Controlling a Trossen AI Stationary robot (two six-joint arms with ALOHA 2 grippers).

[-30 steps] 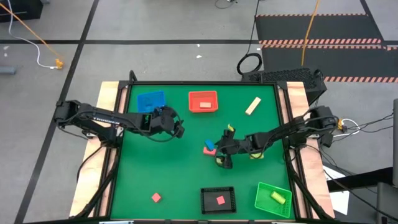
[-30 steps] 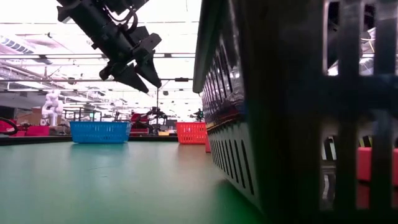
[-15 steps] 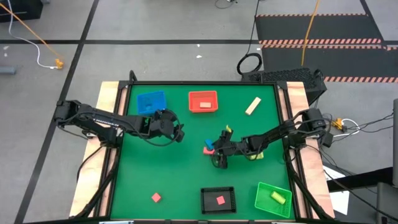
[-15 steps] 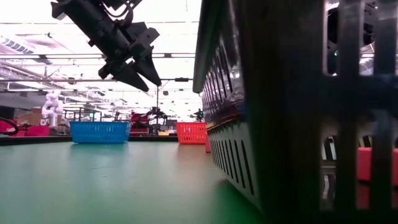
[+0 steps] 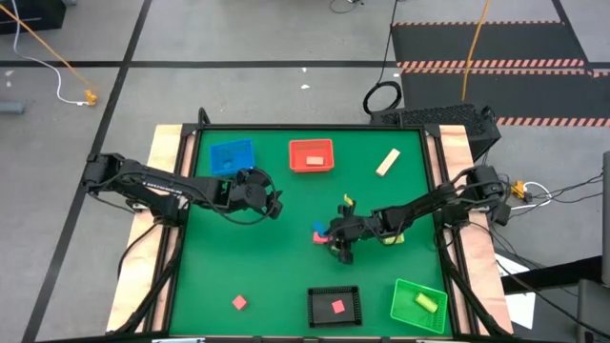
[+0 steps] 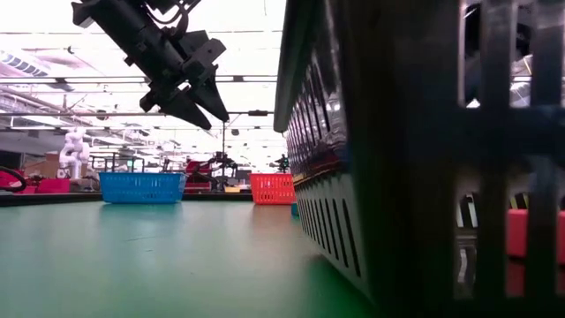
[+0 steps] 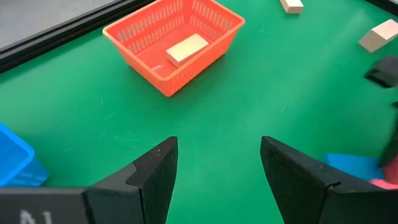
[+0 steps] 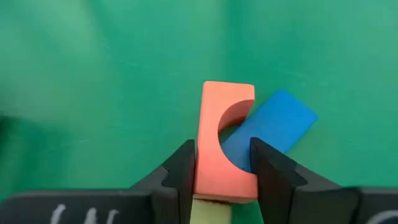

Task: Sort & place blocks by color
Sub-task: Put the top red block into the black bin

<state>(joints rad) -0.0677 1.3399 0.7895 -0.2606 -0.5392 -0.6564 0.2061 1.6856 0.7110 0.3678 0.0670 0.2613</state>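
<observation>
Pink block (image 8: 222, 146) between right fingers (image 8: 180, 171) (touching blue block (image 8: 273, 124)).

You have: four small plastic mesh trays – blue (image 5: 232, 154), red (image 5: 312, 155), black (image 5: 335, 306), green (image 5: 417, 305) | three pink blocks visible (image 5: 239, 302) | one blue block (image 5: 318, 229) | two tan wooden blocks (image 5: 387, 163) | several yellow-green blocks (image 5: 425, 302) | two dark arms
</observation>
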